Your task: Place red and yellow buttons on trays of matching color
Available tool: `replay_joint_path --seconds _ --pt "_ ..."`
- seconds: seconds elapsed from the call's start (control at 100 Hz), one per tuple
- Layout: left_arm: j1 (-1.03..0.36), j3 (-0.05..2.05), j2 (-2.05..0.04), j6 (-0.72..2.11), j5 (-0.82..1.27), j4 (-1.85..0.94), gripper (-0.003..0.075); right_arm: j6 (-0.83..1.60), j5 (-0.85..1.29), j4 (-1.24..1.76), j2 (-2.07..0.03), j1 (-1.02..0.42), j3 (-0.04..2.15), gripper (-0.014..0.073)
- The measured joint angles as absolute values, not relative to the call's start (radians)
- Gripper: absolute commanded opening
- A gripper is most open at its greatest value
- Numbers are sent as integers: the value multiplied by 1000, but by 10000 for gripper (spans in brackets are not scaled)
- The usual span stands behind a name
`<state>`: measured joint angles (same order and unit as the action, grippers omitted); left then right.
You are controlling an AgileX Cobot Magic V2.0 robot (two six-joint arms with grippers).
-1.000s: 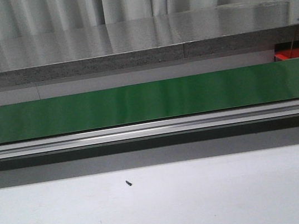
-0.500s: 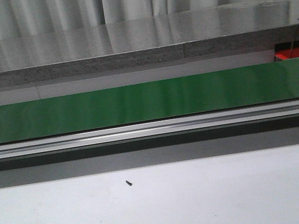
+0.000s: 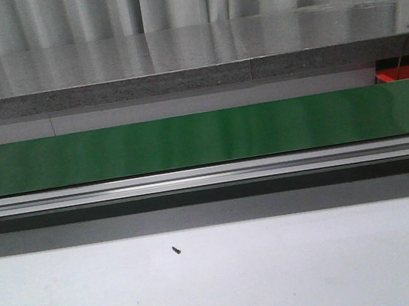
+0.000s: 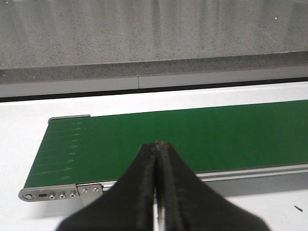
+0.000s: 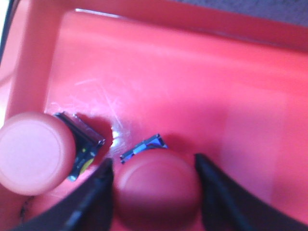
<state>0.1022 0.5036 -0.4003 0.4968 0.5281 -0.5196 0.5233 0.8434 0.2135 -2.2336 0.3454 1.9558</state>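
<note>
Beyond the left claw (image 4: 156,144), whose two dark fingers are pressed together with nothing between them, runs the long green conveyor belt (image 4: 192,139) on its silver aluminium frame (image 4: 62,192), and past that lies the white tabletop (image 4: 29,130). In the front view the same belt (image 3: 202,139) spans the whole width, with a tiny dark speck (image 3: 176,250) on the tabletop (image 3: 285,279) in front of it; neither claw shows there.

Around the right claw (image 5: 156,192) is the glossy red plastic tray (image 5: 192,86). Its fingers (image 5: 96,192) stand apart, flanking a round red push button (image 5: 156,190) resting in the tray; whether they grip it I cannot tell. Just beside that finger lies a second red button (image 5: 33,151), standing upright.
</note>
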Motion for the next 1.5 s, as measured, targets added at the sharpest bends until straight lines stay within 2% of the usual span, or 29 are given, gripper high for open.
replay_joint_path --seconds 0.08,0.47,0.72,1.05,1.5 --pt "102 504 -400 497 528 -520 -20 523 850 214 -2234 345 1973 576" --pt "102 504 -400 497 528 -520 -20 417 1025 212 -2144 332 2085 575" --pt "102 504 -400 497 528 -520 -19 382 1085 212 -1982 224 2045 575" --pt "102 504 -400 497 528 -520 -20 347 1040 214 -1656 119 1703 575" --pt "102 504 -400 497 528 -520 -20 339 790 214 -917 105 1012 573"
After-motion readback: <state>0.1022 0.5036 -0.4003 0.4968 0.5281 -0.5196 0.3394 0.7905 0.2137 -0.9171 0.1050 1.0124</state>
